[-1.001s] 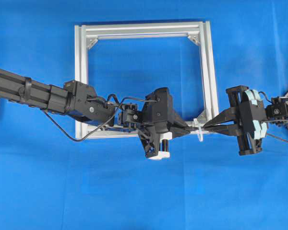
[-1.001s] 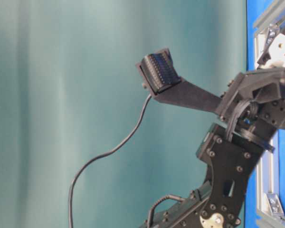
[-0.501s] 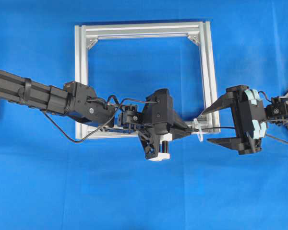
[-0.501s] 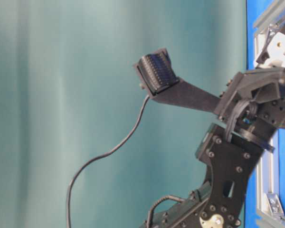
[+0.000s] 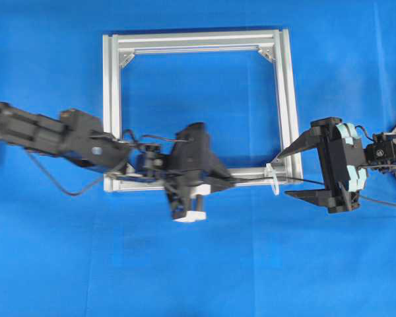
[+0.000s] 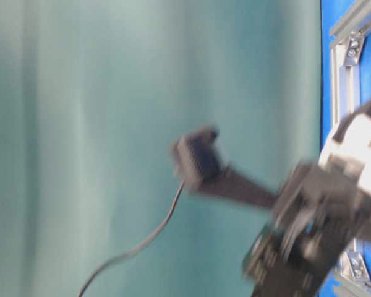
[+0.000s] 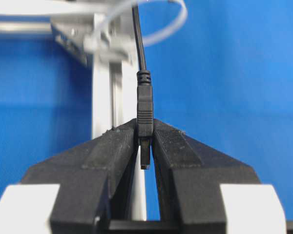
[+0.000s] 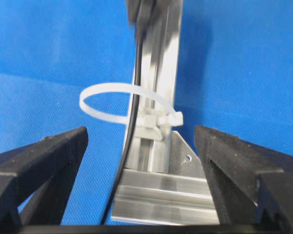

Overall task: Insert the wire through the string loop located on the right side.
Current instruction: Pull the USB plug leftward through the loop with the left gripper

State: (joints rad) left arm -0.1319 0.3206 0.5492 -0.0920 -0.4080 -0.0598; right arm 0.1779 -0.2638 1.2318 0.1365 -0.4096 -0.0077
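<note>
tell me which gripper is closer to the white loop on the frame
Right. The right gripper, open, sits just past the white loop; the left gripper, shut on the wire, is farther along the frame.

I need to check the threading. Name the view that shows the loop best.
Right wrist view: the loop is large, sharp, with the wire running through it. Left wrist view crops and blurs it; overhead shows a tiny sliver; table-level shows none.

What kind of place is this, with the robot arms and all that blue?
Probably a robot practice bench in a lab. A plain blue cloth covers the table, a bare silver frame lies on it, and the left gripper pinches a black wire running through a white string loop.
</note>
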